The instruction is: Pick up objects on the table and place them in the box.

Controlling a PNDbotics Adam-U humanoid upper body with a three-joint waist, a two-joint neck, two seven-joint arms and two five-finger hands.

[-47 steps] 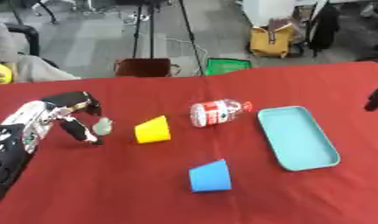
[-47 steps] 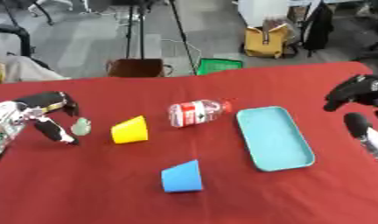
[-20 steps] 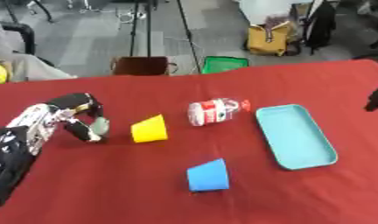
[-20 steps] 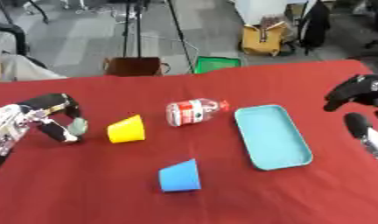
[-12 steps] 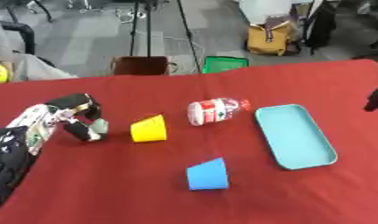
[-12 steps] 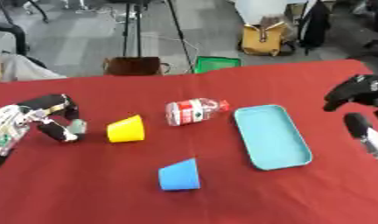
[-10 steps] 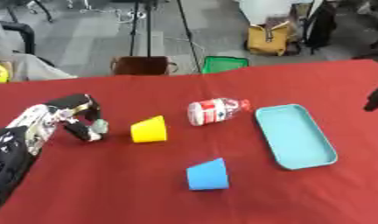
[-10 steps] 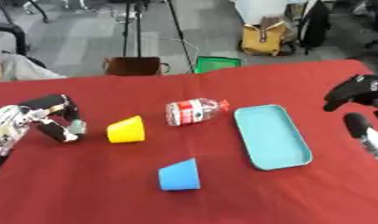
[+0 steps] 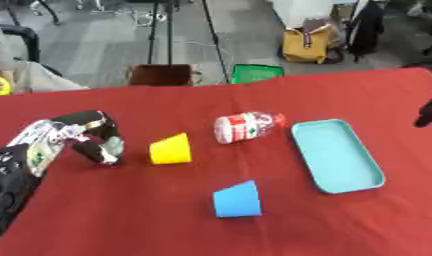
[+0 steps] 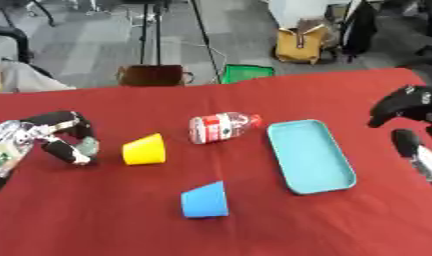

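At the left of the red counter [image 9: 281, 235], the left hand [image 9: 84, 134] is seen with fingers and thumb curled round a small pale greenish object [image 9: 110, 146]; compared with a couple of seconds ago the hand has been drawn a little further in toward the middle, the object kept within its curl, so a first pick appears to be under way but not yet secured, and staying by the object at the table is judged to come next. Just beside it lies a yellow cup [image 9: 170, 148] on its side, then a blue cup [image 9: 236, 199] nearer the front, and a toppled bottle [image 9: 246, 126] with a red label. The shallow light-blue box [image 9: 337, 154] is seen with nothing in it. At the far right the right hand [image 10: 401, 107] hangs curled, holding nothing, unmoved.
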